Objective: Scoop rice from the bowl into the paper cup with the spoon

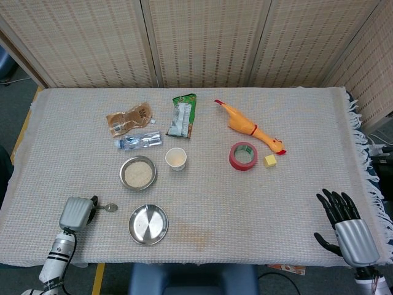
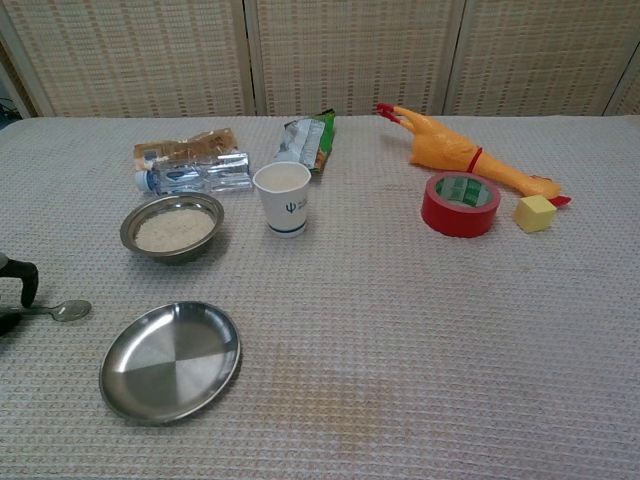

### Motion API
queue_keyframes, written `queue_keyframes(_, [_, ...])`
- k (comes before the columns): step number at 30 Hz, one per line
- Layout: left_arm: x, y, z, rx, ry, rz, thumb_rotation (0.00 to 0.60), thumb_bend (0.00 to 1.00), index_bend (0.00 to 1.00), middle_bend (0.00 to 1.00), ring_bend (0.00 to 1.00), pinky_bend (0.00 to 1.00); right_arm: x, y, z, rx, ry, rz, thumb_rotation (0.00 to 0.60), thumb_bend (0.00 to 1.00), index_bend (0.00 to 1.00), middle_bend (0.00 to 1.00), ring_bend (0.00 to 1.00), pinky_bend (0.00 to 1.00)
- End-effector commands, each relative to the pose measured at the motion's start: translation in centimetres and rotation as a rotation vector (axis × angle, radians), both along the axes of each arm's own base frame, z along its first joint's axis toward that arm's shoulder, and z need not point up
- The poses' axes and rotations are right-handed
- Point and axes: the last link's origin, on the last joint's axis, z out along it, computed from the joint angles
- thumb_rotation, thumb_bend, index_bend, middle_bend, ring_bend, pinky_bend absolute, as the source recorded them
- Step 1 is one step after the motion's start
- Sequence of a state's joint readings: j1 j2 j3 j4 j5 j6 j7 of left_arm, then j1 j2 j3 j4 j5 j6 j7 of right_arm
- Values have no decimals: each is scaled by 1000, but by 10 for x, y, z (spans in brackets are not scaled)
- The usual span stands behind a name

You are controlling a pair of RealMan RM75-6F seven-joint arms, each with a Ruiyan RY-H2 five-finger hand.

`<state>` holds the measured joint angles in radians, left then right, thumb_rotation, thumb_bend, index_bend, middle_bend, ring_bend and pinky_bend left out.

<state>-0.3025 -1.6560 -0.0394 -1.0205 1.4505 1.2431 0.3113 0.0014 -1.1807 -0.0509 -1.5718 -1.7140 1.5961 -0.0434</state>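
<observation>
Nearest, at the near-left corner of the table (image 1: 276,178), the left robot hand (image 1: 77,212) sat with its grey back facing up and its dark fingers (image 2: 22,277) curled down over the handle end of the spoon (image 2: 60,311). The spoon lay flat on the woven cloth, its bowl pointing right toward the empty steel plate (image 2: 170,360), and the fingers appeared to close on its handle, though the grip itself was cut off at the edge of the chest view. At the near-right corner, well apart from everything on the cloth, the right robot hand (image 1: 345,224) hovered with its fingers spread wide and held nothing.

Just right of the spoon lay the empty steel plate, shallow and shiny. Farther in, beyond the plate, stood the bowl (image 2: 172,227) with its layer of white rice, and just right of that the paper cup (image 2: 283,198), upright, near the bowl but not touching it. Behind the bowl lay a clear water bottle (image 2: 195,176) on its side with a brown pouch (image 1: 129,118) past it, and a green snack packet (image 1: 182,115) behind the cup. Over on the right half, a red tape roll (image 2: 460,204) lay flat with a small yellow cube (image 2: 535,213) just beside it, and a yellow rubber chicken (image 2: 460,158) stretched diagonally behind both.
</observation>
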Motion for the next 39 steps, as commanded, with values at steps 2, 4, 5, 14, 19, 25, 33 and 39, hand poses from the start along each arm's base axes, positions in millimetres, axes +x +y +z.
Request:
queue_keyframes(2, [-2,0,0,-1,-2,9,600,401,507,1000,1000,1000,0,0,0,3,2,-2,600,118,0,0,0,0])
queue_keyframes(4, [-2,0,0,-2,-1,10,600,401,511,1000,1000,1000,0,0,0,3,3,-2,600,119,0,0,0,0])
queue_keyframes(5, [-2,0,0,-2,-1,10,600,401,514,1000,1000,1000,0,0,0,3,3,-2,600,118,0,0,0,0])
queue_keyframes(14, [2,-1,8,12,-23,-10,600,399,566,1000,1000,1000,0,0,-2,8,7,-4,600,118,0,0,0,0])
queue_keyframes(19, [7,1,23,43,-14,-34,600,397,613,1000,1000,1000,1,1,-2,8,9,0,600,118,0,0,0,0])
queue_keyframes(25, [17,9,43,62,3,-35,600,395,607,1000,1000,1000,2,1,-3,11,14,3,600,119,0,0,0,0])
queue_keyframes(33, [55,40,49,76,83,-49,600,399,622,1000,1000,1000,5,4,-4,18,15,12,600,119,0,0,0,0])
queue_keyframes(39, [85,58,44,110,161,-40,600,400,642,1000,1000,1000,5,7,-4,33,27,11,600,119,0,0,0,0])
